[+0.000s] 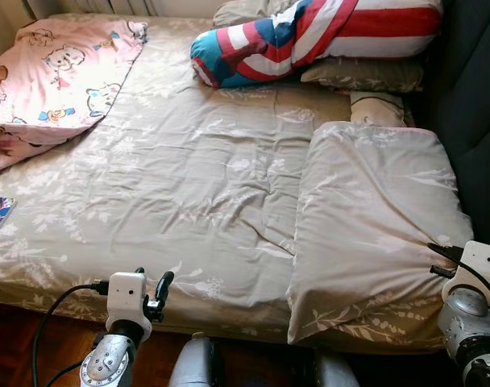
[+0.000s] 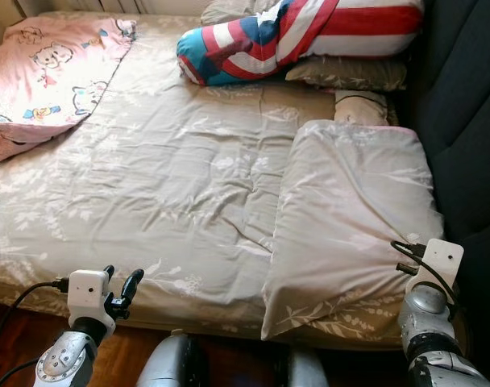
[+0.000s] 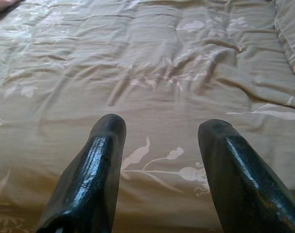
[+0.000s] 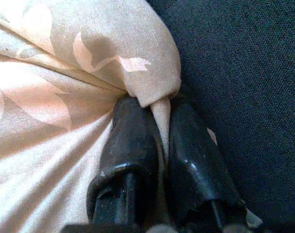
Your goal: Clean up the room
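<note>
From the head views, we stand at the long side of the bed (image 1: 188,185). The beige quilt (image 1: 374,218) lies folded back in a strip on our right side, and our right gripper (image 2: 406,256) sits at that strip's near outer corner; the left gripper (image 1: 152,292) hovers over the near edge, well apart from it. A pink cartoon blanket (image 1: 60,72) and a striped bolster (image 1: 309,36) lie far ahead of the fingers. We read no brand, label or writing anywhere.

In the left wrist view, our fingers (image 3: 96,170) are spread apart with nothing between them, the flat floral cover just beyond their tips.

In the right wrist view, our fingers (image 4: 133,145) are clenched on a pinch of quilt cloth beside dark upholstery (image 4: 244,63). We judge the pinch thin: pull slowly and low, and let the left take the other corner.
</note>
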